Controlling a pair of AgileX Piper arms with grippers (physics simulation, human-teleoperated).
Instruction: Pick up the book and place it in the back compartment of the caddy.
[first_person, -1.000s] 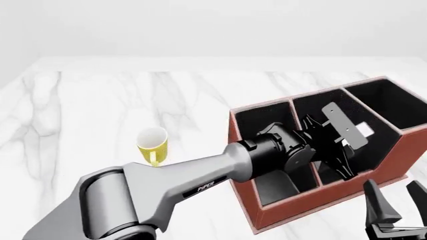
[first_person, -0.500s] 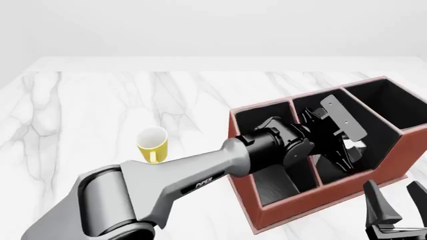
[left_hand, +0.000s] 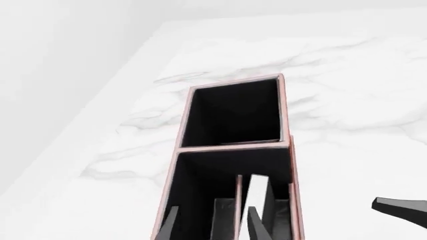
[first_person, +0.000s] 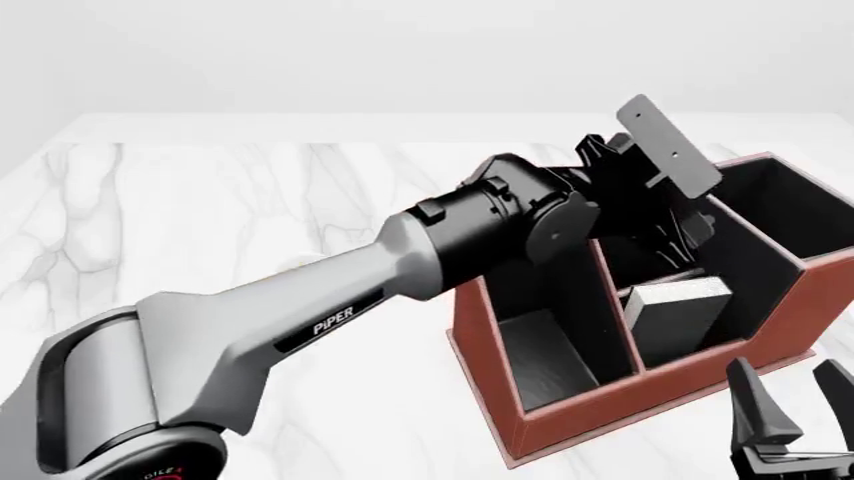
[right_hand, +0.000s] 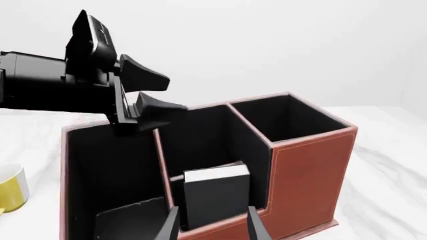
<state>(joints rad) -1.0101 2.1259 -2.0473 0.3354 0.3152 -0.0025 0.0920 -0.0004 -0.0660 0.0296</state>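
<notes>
The reddish-brown caddy (first_person: 587, 420) stands at the right of the table; it also shows in the left wrist view (left_hand: 285, 110) and the right wrist view (right_hand: 307, 165). The black book (first_person: 678, 315) with white page edges stands upright in the caddy's middle compartment, seen too in the right wrist view (right_hand: 217, 192) and the left wrist view (left_hand: 257, 192). The compartment at the caddy's far end (first_person: 787, 205) holds nothing. My left gripper (first_person: 687, 238) is open and empty, raised above the caddy (right_hand: 162, 93). My right gripper (first_person: 794, 395) is open and empty just in front of the caddy.
A yellow mug (right_hand: 10, 192) stands on the marble table (first_person: 240, 210) left of the caddy; my left arm (first_person: 334, 300) hides it in the front view. The arm crosses the table diagonally toward the caddy.
My left gripper has let go of the book and risen out of the caddy. The book is left standing in the middle compartment. The right gripper has not moved.
</notes>
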